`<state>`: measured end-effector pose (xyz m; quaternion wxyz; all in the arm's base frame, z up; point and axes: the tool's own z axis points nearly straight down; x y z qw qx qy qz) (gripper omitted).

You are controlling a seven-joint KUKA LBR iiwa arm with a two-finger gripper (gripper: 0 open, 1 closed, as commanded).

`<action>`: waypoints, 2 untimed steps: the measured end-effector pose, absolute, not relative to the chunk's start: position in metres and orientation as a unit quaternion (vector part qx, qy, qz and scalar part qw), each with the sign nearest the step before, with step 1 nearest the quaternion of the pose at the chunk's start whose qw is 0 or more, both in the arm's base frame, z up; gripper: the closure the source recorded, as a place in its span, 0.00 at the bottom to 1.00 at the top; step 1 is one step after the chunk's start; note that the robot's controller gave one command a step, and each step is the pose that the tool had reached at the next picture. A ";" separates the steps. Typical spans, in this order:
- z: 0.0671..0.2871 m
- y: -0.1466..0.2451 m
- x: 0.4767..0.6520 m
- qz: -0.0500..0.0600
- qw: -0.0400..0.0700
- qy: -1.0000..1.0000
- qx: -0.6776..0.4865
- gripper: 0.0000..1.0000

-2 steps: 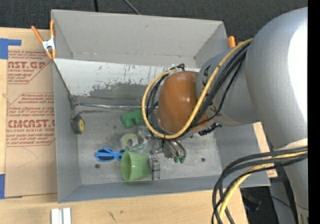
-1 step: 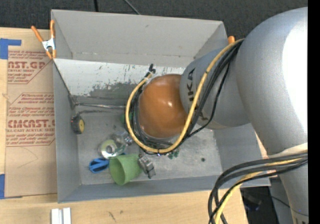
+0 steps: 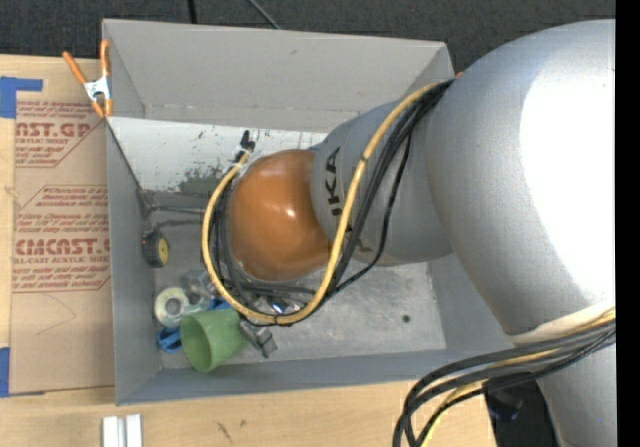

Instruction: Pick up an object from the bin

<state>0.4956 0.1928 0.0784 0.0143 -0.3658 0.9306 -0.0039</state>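
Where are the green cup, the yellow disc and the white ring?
green cup (image 3: 222, 333): camera view, its side wall.
yellow disc (image 3: 155, 251): camera view, its round face.
white ring (image 3: 160, 308): camera view, its rim.

Bright light, soft shadows in bin (image 3: 280, 65)

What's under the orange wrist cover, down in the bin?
A green plastic cup lies on its side just past the orange cover's lower-left edge, with a white ring and a blue piece beside it. The bin floor straight beneath the cover is hidden.
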 end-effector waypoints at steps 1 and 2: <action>0.080 0.193 0.498 -0.003 0.019 0.931 -0.364 1.00; 0.210 0.193 0.518 0.000 0.006 0.929 -0.370 1.00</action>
